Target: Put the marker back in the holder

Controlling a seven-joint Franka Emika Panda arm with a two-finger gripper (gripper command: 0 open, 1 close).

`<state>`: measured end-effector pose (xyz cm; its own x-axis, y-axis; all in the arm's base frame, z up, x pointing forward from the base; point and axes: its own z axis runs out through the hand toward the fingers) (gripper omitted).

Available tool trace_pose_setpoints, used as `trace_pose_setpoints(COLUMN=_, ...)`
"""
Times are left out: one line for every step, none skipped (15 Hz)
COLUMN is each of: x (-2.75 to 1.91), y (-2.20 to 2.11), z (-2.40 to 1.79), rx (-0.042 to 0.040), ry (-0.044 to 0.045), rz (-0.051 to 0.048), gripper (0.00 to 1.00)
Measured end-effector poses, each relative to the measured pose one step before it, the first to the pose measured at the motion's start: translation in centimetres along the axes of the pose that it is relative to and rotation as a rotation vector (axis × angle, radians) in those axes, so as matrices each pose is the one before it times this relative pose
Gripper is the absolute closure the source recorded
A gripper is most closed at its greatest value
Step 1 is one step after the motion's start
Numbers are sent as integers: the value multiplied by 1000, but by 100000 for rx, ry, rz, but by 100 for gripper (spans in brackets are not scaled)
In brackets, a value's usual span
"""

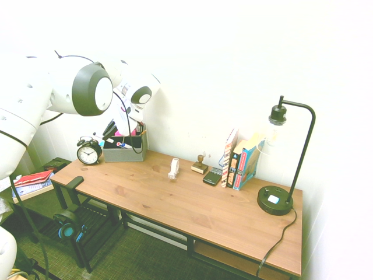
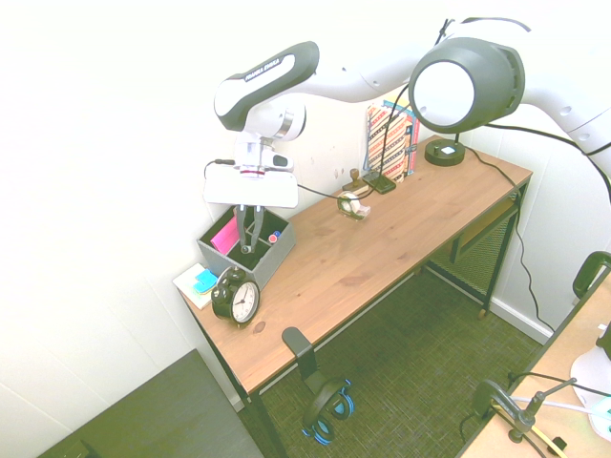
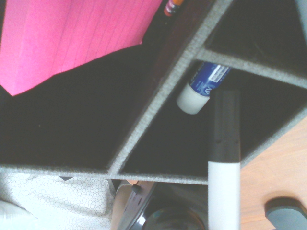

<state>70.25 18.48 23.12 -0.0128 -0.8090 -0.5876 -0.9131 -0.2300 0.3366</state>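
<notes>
Above the grey fabric-look organiser box [image 2: 250, 256], the white arm's pincer [image 2: 252, 232] clenched the slim white-barrelled, black-capped marker [image 3: 223, 163], its long axis pointing cap-first down into a dark front compartment.

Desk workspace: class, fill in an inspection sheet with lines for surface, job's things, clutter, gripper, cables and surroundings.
Surface: long wooden desk, black metal frame.
Job's things: white-barrelled marker with black cap, cap end over a compartment of the grey rectangular fabric-look holder; a blue-labelled tube lies in that compartment, pink paper in another.
Clutter: black round alarm clock, small white upright object, wooden stamp, black phone, row of books, black desk lamp.
Gripper: gripper shut on the marker, above the holder.
Cables: lamp cord hanging off the desk's end.
Surroundings: white walls, headphones hanging at the desk's end.
</notes>
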Motion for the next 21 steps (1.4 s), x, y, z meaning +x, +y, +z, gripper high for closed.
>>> trace_pose_setpoints(x=110, y=-56, z=167, rx=-214, ry=-66, rz=126, gripper=0)
trace_pose_setpoints(x=49, y=-21, z=50, rx=-62, ry=-17, rz=59, gripper=0)
trace_pose_setpoints(x=12, y=-8, z=-6, rx=-3, ry=-11, rz=5, gripper=0)
trace_pose_setpoints(x=-12, y=1, z=24, rx=-63, ry=-12, rz=-20, gripper=0)
trace_pose_setpoints(x=-21, y=-4, z=46, rx=-71, ry=-22, rz=-32, gripper=0)
trace_pose_setpoints(x=16, y=-4, z=12, rx=-17, ry=-11, rz=19, gripper=0)
trace_pose_setpoints(x=57, y=0, z=-48, rx=61, ry=-35, rz=75, gripper=0)
trace_pose_setpoints(x=75, y=-1, z=-58, rx=71, ry=-43, rz=96, gripper=0)
trace_pose_setpoints(x=47, y=2, z=-65, rx=47, ry=-43, rz=47, gripper=0)
trace_pose_setpoints(x=-27, y=-5, z=-113, rx=114, ry=-25, rz=-89, gripper=0)
trace_pose_setpoints(x=-106, y=-9, z=-143, rx=158, ry=-4, rz=-212, gripper=0)
trace_pose_setpoints(x=-22, y=16, z=-86, rx=-86, ry=-49, rz=-66, gripper=0)
trace_pose_setpoints(x=48, y=34, z=-38, rx=-245, ry=-77, rz=61, gripper=0)
trace_pose_setpoints(x=147, y=23, z=-95, rx=-77, ry=-118, rz=197, gripper=0)
trace_pose_setpoints(x=212, y=6, z=-167, rx=164, ry=-131, rz=107, gripper=0)
trace_pose_setpoints(x=224, y=6, z=-178, rx=183, ry=-145, rz=-1, gripper=0)
trace_pose_setpoints(x=326, y=25, z=-245, rx=123, ry=-225, rz=-34, gripper=0)
trace_pose_setpoints(x=328, y=33, z=-244, rx=79, ry=-232, rz=32, gripper=0)
trace_pose_setpoints(x=369, y=26, z=-264, rx=191, ry=-220, rz=225, gripper=0)
trace_pose_setpoints(x=378, y=40, z=-228, rx=48, ry=-250, rz=275, gripper=0)
trace_pose_setpoints(x=321, y=52, z=-135, rx=-153, ry=-232, rz=83, gripper=0)
